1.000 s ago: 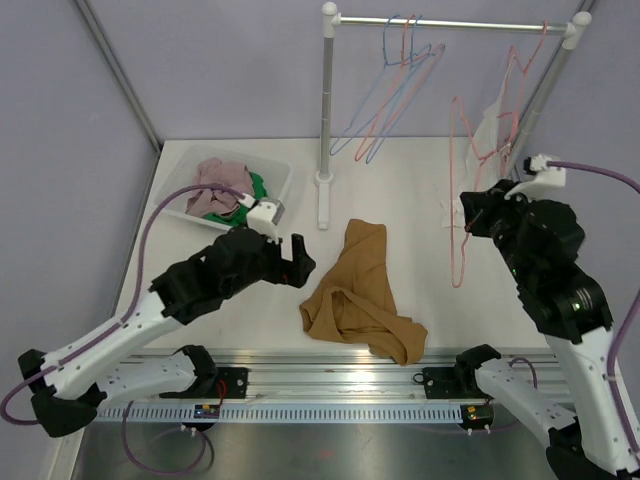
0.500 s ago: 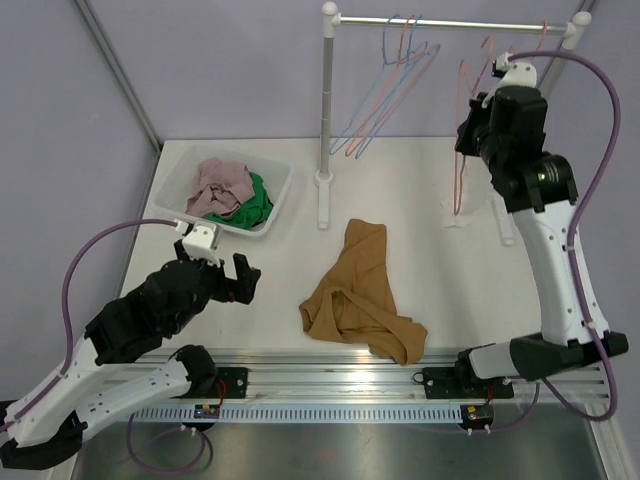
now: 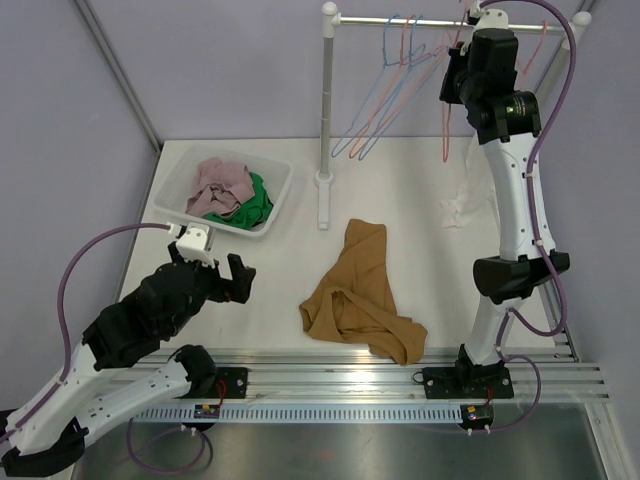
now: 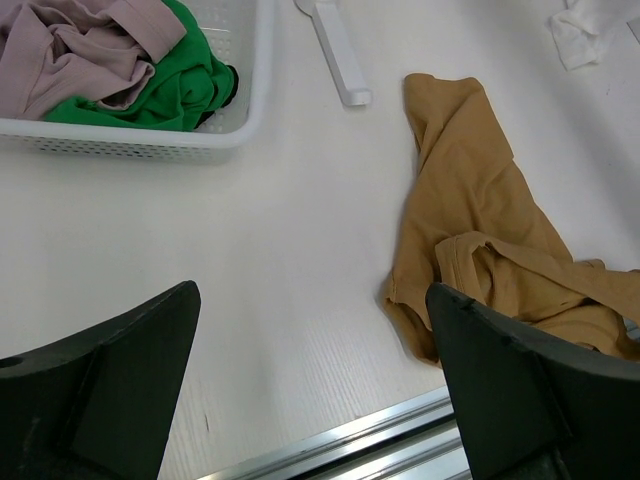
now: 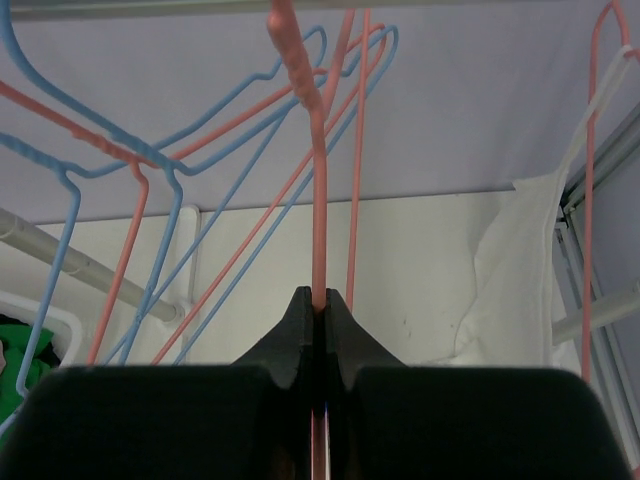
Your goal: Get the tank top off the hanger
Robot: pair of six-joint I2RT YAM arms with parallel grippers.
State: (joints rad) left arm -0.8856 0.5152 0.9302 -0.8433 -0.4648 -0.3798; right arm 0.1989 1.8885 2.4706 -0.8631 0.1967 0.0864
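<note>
Several hangers: thin blue and pink wire, crowded along the rail beside the gripped one.
Right jaws: pinched tight on a pink hanger up at the rail.
Left jaws: spread wide, holding nothing, above the desk.
Tank top: tan, crumpled on the desk (off every hanger).
Basket: white, pink and green clothes inside.

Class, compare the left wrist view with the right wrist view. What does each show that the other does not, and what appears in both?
Only the left wrist view shows the tan top lying crumpled on the table, the pink garment in the basket and the open left hand. Only the right wrist view shows the right hand shut on a pink hanger, with blue hangers beside it. Both show the green garment and the table.
</note>
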